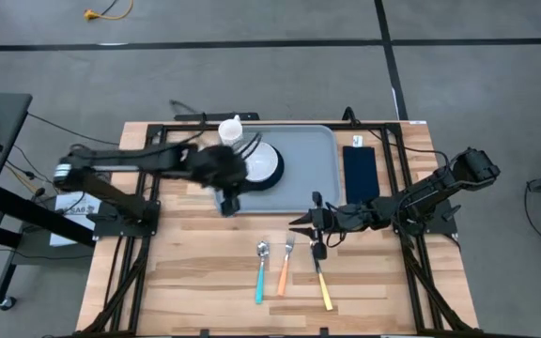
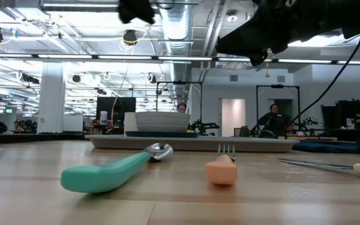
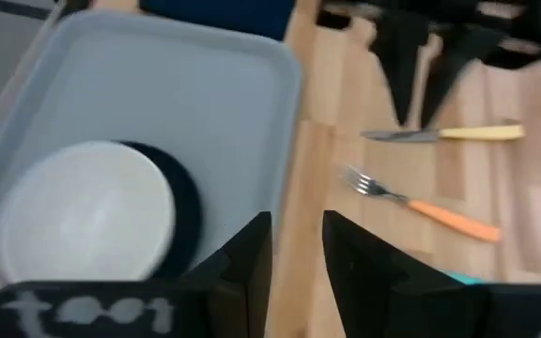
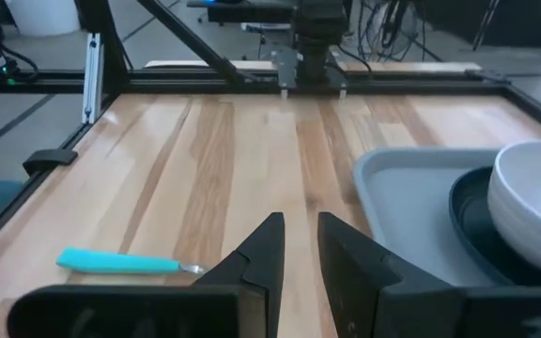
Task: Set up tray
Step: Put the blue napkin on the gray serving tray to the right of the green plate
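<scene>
The grey-blue tray point(image 1: 313, 150) lies flat at the far middle of the table. On its left part a white bowl point(image 1: 263, 161) sits on a dark plate point(image 3: 184, 202). My left gripper point(image 1: 228, 205) hovers over the tray's near left corner, its fingers a narrow gap apart point(image 3: 297, 244). My right gripper point(image 1: 301, 223) hangs above bare wood just in front of the tray's near rim point(image 4: 393, 188), pointing toward the table's left, also narrowly open point(image 4: 301, 244). In the low view both grippers stay high above the tabletop.
A teal spoon point(image 1: 261, 270), an orange fork point(image 1: 286, 263) and a yellow-handled knife point(image 1: 322, 277) lie side by side on the wood near the front. A dark navy napkin point(image 1: 360, 174) lies right of the tray. A white mug point(image 1: 231, 130) stands at the tray's far left corner.
</scene>
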Action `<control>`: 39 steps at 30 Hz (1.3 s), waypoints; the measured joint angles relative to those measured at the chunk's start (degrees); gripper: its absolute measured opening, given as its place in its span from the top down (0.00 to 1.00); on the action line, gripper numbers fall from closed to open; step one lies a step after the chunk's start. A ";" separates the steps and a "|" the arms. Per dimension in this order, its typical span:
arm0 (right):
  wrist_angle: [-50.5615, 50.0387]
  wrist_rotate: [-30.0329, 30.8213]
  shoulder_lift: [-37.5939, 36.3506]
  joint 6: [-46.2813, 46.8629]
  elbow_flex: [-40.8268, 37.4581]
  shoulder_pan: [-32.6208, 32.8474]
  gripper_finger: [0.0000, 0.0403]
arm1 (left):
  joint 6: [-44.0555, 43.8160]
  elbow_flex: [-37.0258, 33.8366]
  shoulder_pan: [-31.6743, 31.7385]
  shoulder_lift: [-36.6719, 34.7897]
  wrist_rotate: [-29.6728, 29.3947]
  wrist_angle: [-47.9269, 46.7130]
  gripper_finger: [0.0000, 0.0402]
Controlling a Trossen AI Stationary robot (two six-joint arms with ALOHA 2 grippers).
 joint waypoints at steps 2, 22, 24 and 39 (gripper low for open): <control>-0.15 0.00 0.00 1.45 0.00 0.00 0.85 | -2.11 -8.60 -1.98 -5.23 -0.01 6.65 0.78; 1.34 -0.38 4.27 8.43 2.46 -5.25 0.85 | -6.20 -62.12 -15.78 -35.06 -2.47 65.63 0.78; -11.18 -0.08 2.23 7.05 5.48 -6.72 0.85 | -5.92 -62.11 -15.78 -35.02 -2.63 64.87 0.78; -101.46 6.75 -5.84 15.24 32.04 -20.01 0.86 | -6.12 -62.11 -15.80 -34.34 -1.72 64.79 0.78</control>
